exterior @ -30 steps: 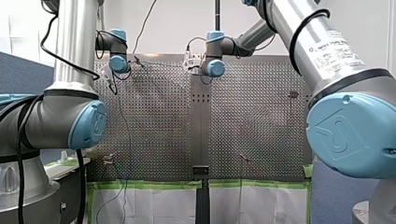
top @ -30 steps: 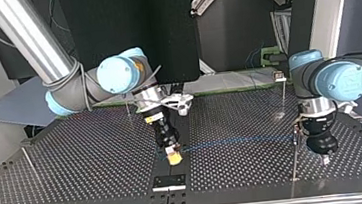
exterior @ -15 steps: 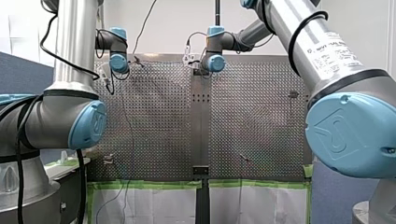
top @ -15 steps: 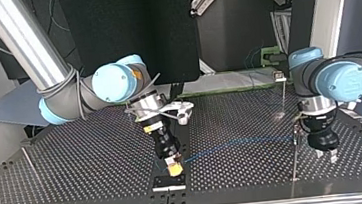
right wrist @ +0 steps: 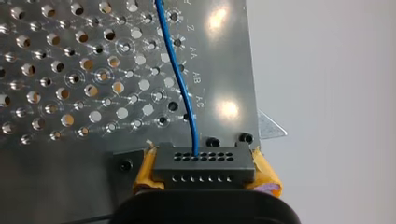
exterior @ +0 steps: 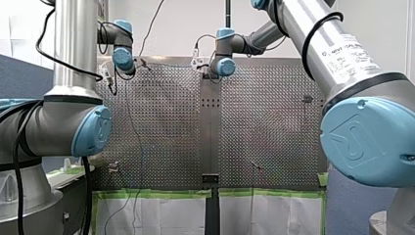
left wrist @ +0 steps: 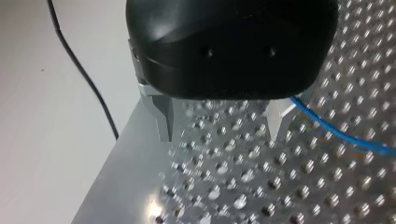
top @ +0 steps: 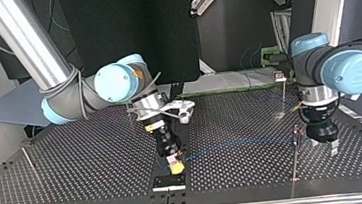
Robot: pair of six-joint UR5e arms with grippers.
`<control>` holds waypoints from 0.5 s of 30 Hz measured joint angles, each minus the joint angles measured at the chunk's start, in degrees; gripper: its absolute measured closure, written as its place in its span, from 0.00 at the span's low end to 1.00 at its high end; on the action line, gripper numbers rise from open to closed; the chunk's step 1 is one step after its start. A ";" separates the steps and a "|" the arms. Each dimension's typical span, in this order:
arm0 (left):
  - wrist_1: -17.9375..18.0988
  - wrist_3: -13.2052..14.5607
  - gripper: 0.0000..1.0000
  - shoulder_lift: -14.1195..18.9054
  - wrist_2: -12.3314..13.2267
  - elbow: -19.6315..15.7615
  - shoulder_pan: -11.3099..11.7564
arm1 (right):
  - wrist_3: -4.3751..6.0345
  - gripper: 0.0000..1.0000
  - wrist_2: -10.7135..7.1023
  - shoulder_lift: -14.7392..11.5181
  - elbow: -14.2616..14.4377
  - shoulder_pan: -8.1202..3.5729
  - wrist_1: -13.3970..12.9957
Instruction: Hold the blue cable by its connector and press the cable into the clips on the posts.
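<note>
My right gripper (right wrist: 204,169) is clamping the connector (right wrist: 203,161) between its yellow pads (right wrist: 144,170), low over the table (top: 75,167) at the middle of the top view's near edge. The cable (right wrist: 180,79) is running out of the connector and over the perforated plate. In the top view it is stretching across toward a thin post (top: 294,161) at the right. My left gripper (top: 326,146) is hanging just beside that post, its metal fingers (left wrist: 162,119) spread with nothing between them. The cable is passing beside one finger, outside the gap. A second post (top: 283,94) is standing farther back.
</note>
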 joint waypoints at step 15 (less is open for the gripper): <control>-7.87 -0.45 0.00 7.83 5.59 -7.70 -0.11 | -0.13 1.00 0.00 0.14 -0.03 0.15 0.29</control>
